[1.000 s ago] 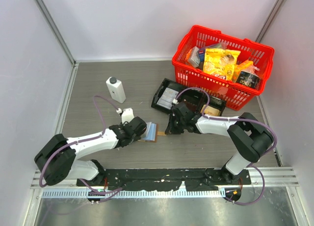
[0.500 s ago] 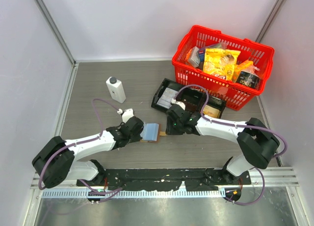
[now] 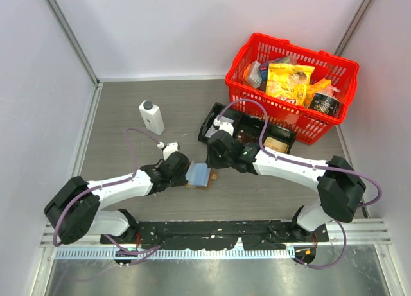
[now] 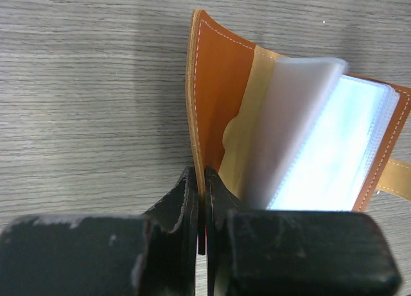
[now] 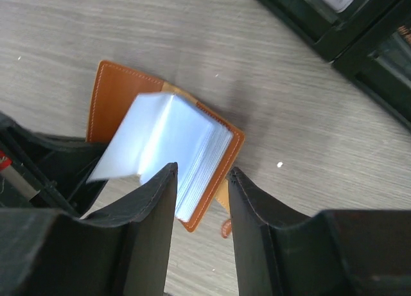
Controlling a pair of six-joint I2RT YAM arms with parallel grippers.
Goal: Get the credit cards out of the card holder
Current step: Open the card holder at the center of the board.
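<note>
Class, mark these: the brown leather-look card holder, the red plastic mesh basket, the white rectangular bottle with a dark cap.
brown leather-look card holder (image 4: 215, 84), left wrist view, open cover flap.
red plastic mesh basket (image 3: 257, 102), top external view, near wall.
white rectangular bottle with dark cap (image 3: 153, 121), top external view, body.

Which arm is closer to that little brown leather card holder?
Left. The left tool pinches a cover edge of the brown leather card holder; the right tool hangs open above its pages.
</note>
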